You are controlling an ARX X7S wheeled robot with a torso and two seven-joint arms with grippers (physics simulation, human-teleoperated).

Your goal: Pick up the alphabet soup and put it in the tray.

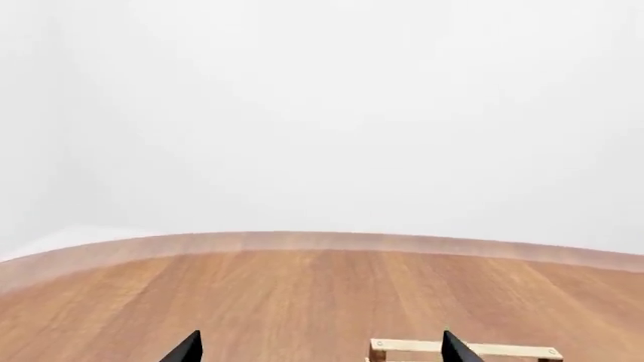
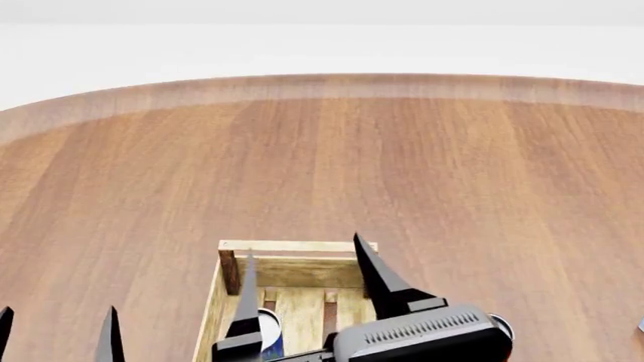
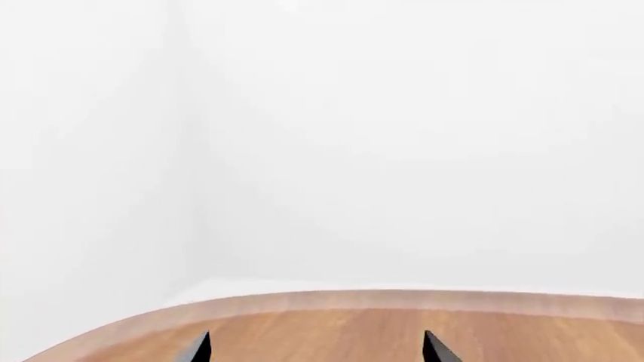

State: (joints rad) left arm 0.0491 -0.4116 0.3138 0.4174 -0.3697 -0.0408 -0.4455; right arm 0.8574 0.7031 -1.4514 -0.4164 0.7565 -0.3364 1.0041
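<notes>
Head view shows my right gripper (image 2: 307,283) spread apart and empty over the tray (image 2: 292,247) at 6 o'clock. The alphabet soup (image 2: 270,332) already stands inside. Left gripper (image 2: 59,332) is also apart. Withdrawing carelessly, I could tip the can.

Big round wooden table (image 2: 403,173), warm brown grain with a paler band running along its curved edge. The tray (image 2: 292,247), a light-wood slatted crate with darker corner posts, sits directly on it at the near side. Just to the tray's right there's a pale round can top (image 2: 500,324) peeking out, mostly hidden, so can't tell which can it is.
</notes>
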